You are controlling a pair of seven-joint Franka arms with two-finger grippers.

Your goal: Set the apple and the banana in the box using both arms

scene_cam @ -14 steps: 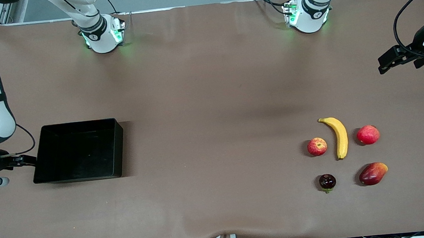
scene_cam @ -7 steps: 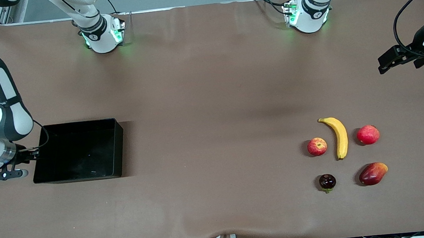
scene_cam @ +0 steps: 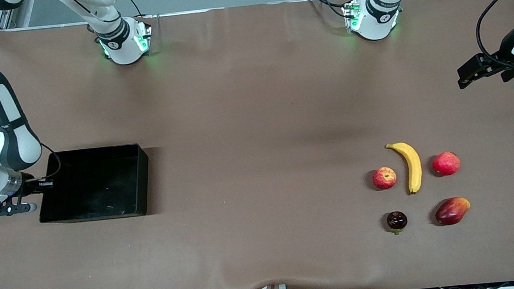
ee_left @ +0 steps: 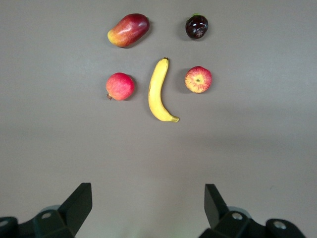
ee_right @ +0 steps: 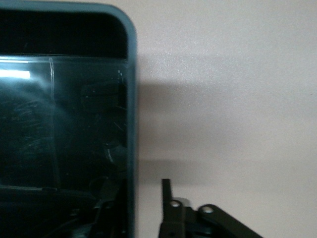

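Right gripper straddles the box wall at the right arm's end of the table, one finger inside, one outside, closing on the wall. Left gripper hangs spread wide, holding nothing, over bare table at the left arm's end; that arm waits. Banana lies on the table between the apple and a pinkish-red fruit. Dark plum-like fruit and mango-like fruit sit nearer the front camera. Box has no fruit in it

High front overview, right wrist view close over table, left one from high up
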